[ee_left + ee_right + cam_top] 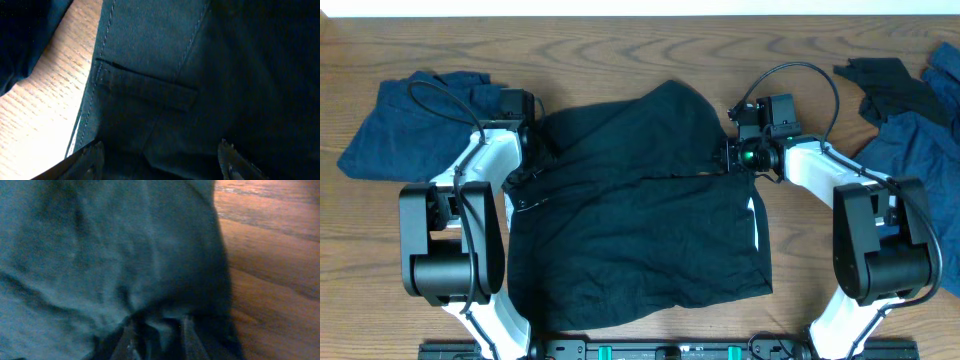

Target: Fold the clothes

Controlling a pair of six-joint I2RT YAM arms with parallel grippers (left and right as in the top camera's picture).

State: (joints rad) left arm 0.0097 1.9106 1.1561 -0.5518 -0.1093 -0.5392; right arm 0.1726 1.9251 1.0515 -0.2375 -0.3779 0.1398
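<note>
Two fingers [129, 344] of right gripper [157, 341] pinch black garment [100, 255] edge.

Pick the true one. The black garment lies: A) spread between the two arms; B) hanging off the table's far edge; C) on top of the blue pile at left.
A: the black garment is spread on the table between the left arm and right arm, with the blue pile lying off to its left.
</note>
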